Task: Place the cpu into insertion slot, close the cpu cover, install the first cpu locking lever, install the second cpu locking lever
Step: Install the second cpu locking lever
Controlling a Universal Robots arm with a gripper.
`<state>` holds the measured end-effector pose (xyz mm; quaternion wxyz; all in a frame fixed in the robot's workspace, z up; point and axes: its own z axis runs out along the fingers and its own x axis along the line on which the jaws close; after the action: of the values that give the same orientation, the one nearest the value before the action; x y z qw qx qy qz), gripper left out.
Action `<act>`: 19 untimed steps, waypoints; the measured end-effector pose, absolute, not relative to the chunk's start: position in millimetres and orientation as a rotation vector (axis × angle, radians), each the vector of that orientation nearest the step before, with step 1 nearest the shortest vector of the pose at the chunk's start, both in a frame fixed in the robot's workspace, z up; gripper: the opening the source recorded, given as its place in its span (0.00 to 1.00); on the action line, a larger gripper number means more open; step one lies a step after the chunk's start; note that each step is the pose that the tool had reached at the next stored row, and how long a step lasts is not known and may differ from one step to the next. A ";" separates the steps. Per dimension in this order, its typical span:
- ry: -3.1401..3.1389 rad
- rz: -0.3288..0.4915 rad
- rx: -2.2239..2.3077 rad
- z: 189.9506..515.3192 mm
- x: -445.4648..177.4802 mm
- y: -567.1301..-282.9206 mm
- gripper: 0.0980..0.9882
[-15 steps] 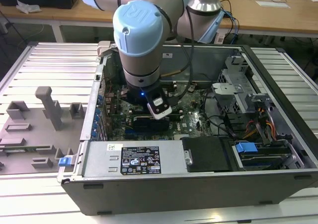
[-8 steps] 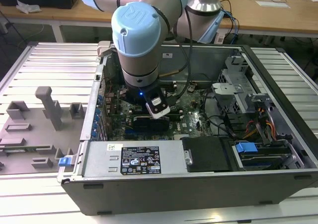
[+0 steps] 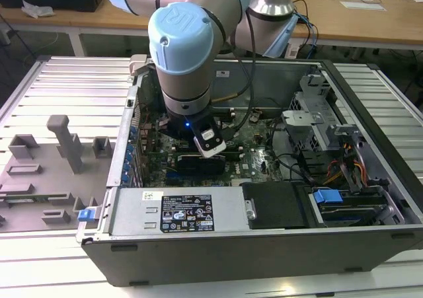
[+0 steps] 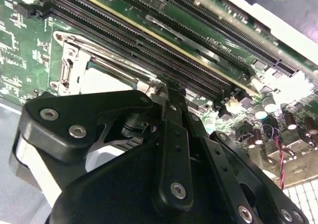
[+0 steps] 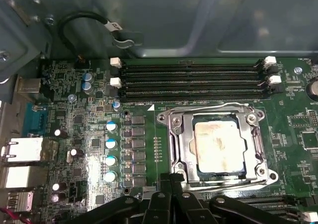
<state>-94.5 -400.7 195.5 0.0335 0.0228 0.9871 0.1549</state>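
One square cpu (image 5: pixel 219 146) lies flat in the insertion slot (image 5: pixel 183 149), pale metal top facing up; being square, it has no long axis I can name. In the first wrist view I see it right of centre, edges parallel to the memory slots (image 5: pixel 191 77) above it. The cpu cover (image 5: pixel 218 113) frames it. The gripper (image 5: pixel 171 184) sits at the lower edge, just beside the socket, fingers (image 5: pixel 175 182) pressed together on nothing.

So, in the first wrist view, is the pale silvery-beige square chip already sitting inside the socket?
Yes, the pale silvery-beige square chip lies flat inside the square socket, seen through the window of the thin silver metal frame plate.
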 end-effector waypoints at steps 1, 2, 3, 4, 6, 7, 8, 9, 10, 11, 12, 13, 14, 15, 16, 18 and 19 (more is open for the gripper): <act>3.036 0.478 0.070 197.4 -94.4 -400.6 0.01; 3.036 0.477 0.070 199.8 -94.2 -400.6 0.01; 3.037 0.476 0.070 204.2 -94.1 -400.7 0.01; 3.037 0.473 0.070 207.0 -93.9 -400.7 0.01; 3.042 0.437 0.069 211.8 -93.5 -400.6 0.01; 3.044 0.417 0.068 212.9 -93.3 -400.7 0.01; 3.047 0.397 0.068 213.7 -93.0 -400.7 0.01; 3.048 0.381 0.068 214.3 -92.7 -400.7 0.01; 3.050 0.370 0.068 214.6 -92.0 -400.7 0.01; 3.049 0.370 0.069 214.6 -91.0 -400.7 0.01; 3.049 0.370 0.071 214.5 -89.1 -400.7 0.01; 3.049 0.369 0.072 214.6 -86.5 -400.7 0.01; 3.049 0.369 0.072 214.6 -83.9 -400.7 0.01; 3.050 0.369 0.073 214.6 -77.8 -400.7 0.01; 3.051 0.367 0.076 214.5 -68.0 -400.7 0.01; 3.058 0.334 0.077 214.5 -57.4 -398.6 0.01; 3.063 0.305 0.076 214.6 -54.8 -392.7 0.01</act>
<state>-54.8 -392.7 214.6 0.0312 0.0248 0.9943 0.0991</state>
